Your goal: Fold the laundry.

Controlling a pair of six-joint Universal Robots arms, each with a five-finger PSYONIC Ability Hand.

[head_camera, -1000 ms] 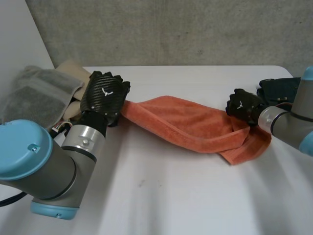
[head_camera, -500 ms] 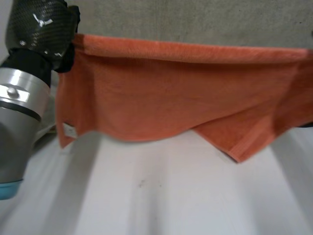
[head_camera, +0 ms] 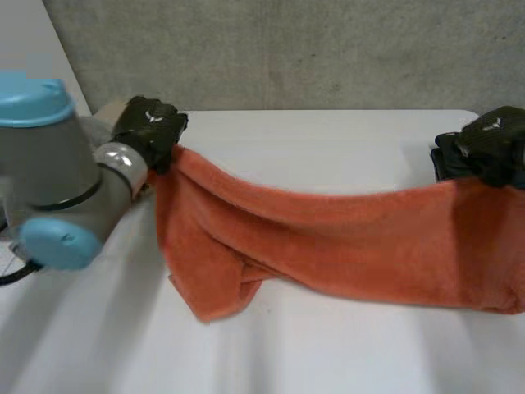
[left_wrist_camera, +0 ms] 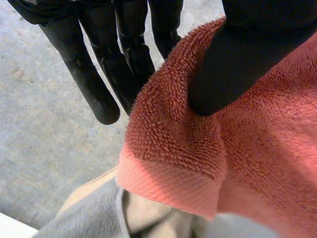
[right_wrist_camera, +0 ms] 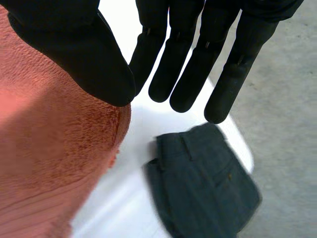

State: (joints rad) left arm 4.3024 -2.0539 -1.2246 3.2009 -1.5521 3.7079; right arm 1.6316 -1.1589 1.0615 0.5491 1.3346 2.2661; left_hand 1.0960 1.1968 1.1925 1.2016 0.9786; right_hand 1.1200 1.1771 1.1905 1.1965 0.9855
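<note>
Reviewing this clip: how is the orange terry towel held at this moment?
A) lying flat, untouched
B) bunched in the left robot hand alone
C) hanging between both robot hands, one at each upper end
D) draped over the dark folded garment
C: the left robot hand pinches one top corner of the orange terry towel and the right robot hand holds the other end under its thumb, so the cloth sags between them down to the white table.

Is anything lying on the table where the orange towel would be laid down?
Nothing visible under the towel; a dark garment lies by the right hand, a grey pile by the left hand.
</note>
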